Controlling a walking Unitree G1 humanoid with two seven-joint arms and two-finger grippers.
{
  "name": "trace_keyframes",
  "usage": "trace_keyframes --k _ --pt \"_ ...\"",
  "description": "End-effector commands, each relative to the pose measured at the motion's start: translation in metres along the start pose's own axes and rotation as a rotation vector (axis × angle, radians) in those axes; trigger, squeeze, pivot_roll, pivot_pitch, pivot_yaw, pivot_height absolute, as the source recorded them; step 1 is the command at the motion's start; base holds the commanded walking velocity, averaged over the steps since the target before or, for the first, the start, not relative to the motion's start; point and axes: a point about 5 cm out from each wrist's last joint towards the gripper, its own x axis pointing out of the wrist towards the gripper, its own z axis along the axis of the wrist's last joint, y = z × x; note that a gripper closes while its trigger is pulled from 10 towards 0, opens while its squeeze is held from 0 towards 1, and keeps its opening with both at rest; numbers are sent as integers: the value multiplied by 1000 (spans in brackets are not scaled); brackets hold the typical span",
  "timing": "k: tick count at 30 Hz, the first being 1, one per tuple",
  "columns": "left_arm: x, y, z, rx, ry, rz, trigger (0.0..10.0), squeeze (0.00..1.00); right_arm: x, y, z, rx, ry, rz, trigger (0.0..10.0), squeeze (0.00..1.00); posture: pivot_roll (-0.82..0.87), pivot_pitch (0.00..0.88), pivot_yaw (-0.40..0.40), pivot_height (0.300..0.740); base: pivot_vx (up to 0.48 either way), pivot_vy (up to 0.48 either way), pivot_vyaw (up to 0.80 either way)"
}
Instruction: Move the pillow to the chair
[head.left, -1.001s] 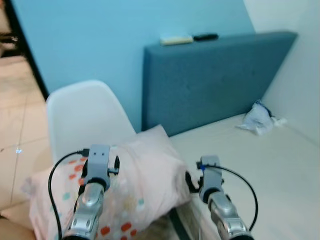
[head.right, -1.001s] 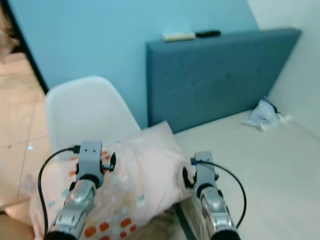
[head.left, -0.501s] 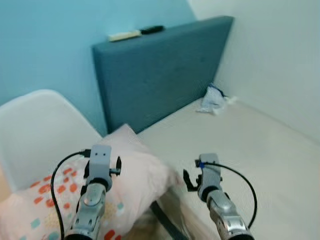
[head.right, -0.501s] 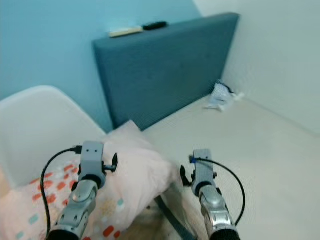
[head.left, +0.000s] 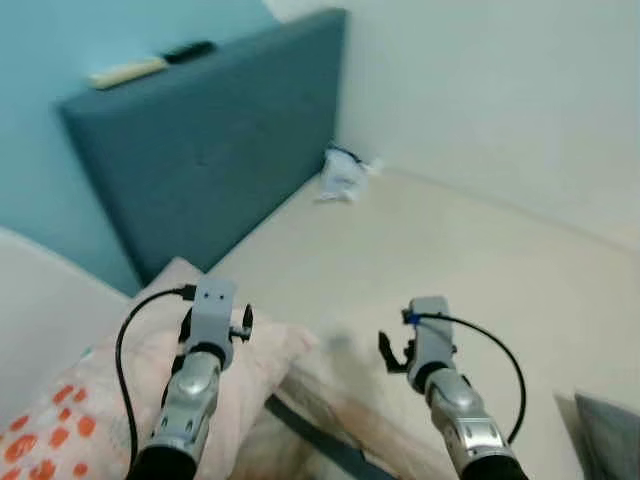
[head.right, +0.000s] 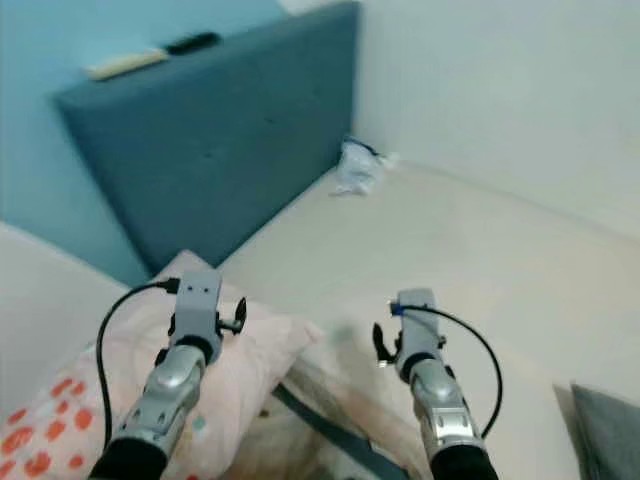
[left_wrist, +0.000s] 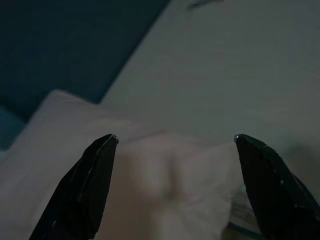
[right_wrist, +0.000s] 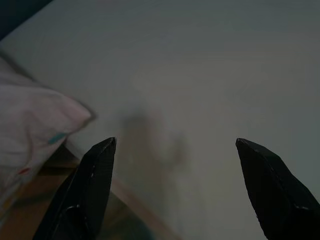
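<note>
The bed (head.left: 470, 260) takes up most of the scene, its pale mattress running back to the blue headboard (head.left: 200, 150) against the walls. At the robot's left lies the pillow (head.left: 110, 400), pink with coloured spots, resting on what looks like the white chair (head.left: 30, 310) beside the bed, one corner reaching toward the mattress edge. So the move looks finished or nearly so, with little left but pulling the arms away. The left gripper (left_wrist: 172, 192) hovers over the pillow with fingers spread wide, holding nothing; the right gripper (right_wrist: 175, 192) is equally spread and empty above the mattress. A crumpled bag (head.left: 345, 172) sits by the headboard, and small items (head.left: 150, 62) rest on top of it; nothing blocks the way.
</note>
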Motion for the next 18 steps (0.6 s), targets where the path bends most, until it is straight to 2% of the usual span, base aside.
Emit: trace_keyframes --k 1,3,4,6,9,13,14,15,16,18 --pt "-1 0 -1 8 -2 1 10000 0 -2 -3 -5 2 25 -4 10000 0 -66 111 10 740 0 0 -800" --pt "-1 3 0 -8 -8 21 10000 0 -2 -3 -7 3 30 5 10000 0 -64 106 3 740 0 0 -800" --pt "-5 13 -7 -35 7 73 10000 0 0 4 -15 5 57 14 10000 0 -60 102 -6 740 0 0 -800" --pt "-7 18 -12 -22 24 98 10000 0 0 7 -18 -10 72 18 10000 0 -58 90 -10 740 0 0 -800" --pt "-10 23 -10 -42 15 133 10000 0 2 8 -7 9 32 36 10000 0 -43 111 -26 740 0 0 -800" --pt "-5 11 -8 -5 15 100 10000 0 4 2 0 -69 7 45 10000 0 -57 90 7 740 0 0 -800" --pt "-2 5 -4 -9 8 78 10000 0 4 -3 3 -62 0 38 10000 0 -52 109 13 740 0 0 -800" --pt "-2 5 -4 -9 8 78 10000 0 4 -3 3 -62 0 38 10000 0 -52 109 13 740 0 0 -800" --pt "1 -6 0 4 4 26 10000 0 2 -10 7 -58 -16 23 10000 0 -54 117 12 740 0 0 -800" --pt "2 -8 1 6 6 14 10000 0 2 -11 8 -65 -29 18 10000 0 -72 125 15 740 0 0 -800"
